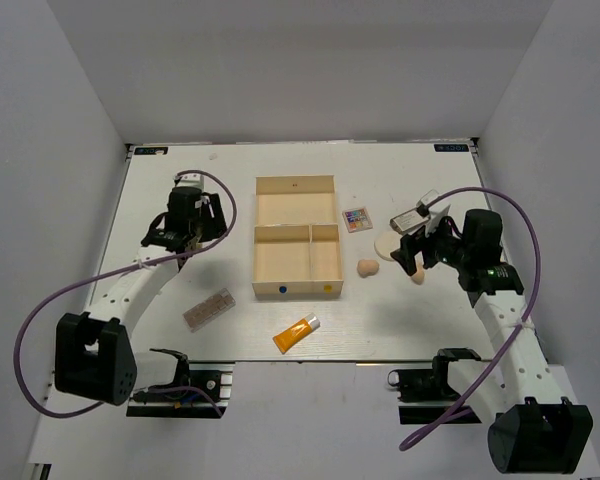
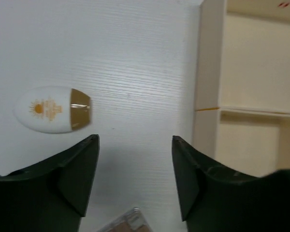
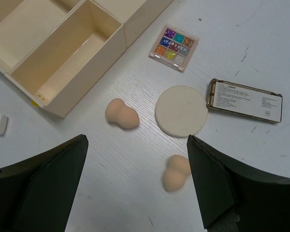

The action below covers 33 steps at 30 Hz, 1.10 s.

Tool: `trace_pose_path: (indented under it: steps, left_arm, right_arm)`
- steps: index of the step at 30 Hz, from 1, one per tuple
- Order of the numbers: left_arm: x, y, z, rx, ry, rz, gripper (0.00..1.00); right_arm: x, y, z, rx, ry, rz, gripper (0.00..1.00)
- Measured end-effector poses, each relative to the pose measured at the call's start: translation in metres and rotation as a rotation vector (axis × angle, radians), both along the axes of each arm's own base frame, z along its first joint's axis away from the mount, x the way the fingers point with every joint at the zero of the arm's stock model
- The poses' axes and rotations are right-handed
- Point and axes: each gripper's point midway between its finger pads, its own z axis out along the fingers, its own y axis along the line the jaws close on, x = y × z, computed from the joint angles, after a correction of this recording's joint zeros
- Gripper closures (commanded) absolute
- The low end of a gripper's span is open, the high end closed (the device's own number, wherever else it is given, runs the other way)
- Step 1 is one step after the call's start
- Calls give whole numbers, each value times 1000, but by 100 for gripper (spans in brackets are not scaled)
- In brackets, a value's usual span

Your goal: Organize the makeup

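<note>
My left gripper (image 1: 188,232) (image 2: 135,140) is open and empty above bare table left of the pale wooden tray (image 1: 256,238). A white oval bottle with a gold cap (image 2: 52,109) lies to its left. A corner of the speckled brown palette (image 1: 209,309) (image 2: 128,223) shows below it. My right gripper (image 1: 417,255) (image 3: 137,140) is open and empty above two peach sponges (image 3: 122,113) (image 3: 176,172) and the cream round pad (image 3: 181,110). The multicolour palette (image 3: 174,41) and the flat case (image 3: 245,100) lie beyond. The orange tube (image 1: 295,334) lies in front of the tray.
The tray's three compartments hold nothing (image 3: 113,46). The tray wall (image 2: 208,72) stands close to the right of my left gripper. White walls enclose the table on three sides. Purple cables loop beside both arms.
</note>
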Motion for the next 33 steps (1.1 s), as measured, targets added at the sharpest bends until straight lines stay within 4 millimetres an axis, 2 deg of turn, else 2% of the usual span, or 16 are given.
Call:
trace_pose_path:
  steps: [2, 3, 9, 14, 18, 21, 28, 31, 33]
  left_arm:
    - [2, 7, -9, 16, 39, 36, 4]
    - [3, 10, -14, 26, 61, 52, 2]
    - [18, 31, -44, 69, 207, 160, 2]
    - [15, 62, -66, 95, 317, 293, 2]
    - [10, 76, -71, 43, 385, 423, 2]
    - [11, 77, -74, -32, 425, 535, 2]
    - [-1, 68, -99, -188, 521, 752, 2]
    - [-2, 66, -100, -236, 528, 823, 2]
    - [4, 66, -96, -265, 515, 856, 2]
  right_arm:
    - [-1, 2, 0, -3, -3, 11, 11]
    - [-2, 4, 1, -3, -7, 16, 11]
    - [-4, 7, 3, -9, -18, 29, 11]
    - [-5, 13, 3, -14, -19, 44, 11]
    - [-8, 17, 5, -17, -27, 56, 11]
    - [-11, 21, 9, -15, -43, 68, 11]
    - [-17, 28, 16, -10, -72, 96, 11]
    - [-17, 29, 17, -10, -74, 100, 11]
    - [-17, 30, 17, -11, -74, 102, 11]
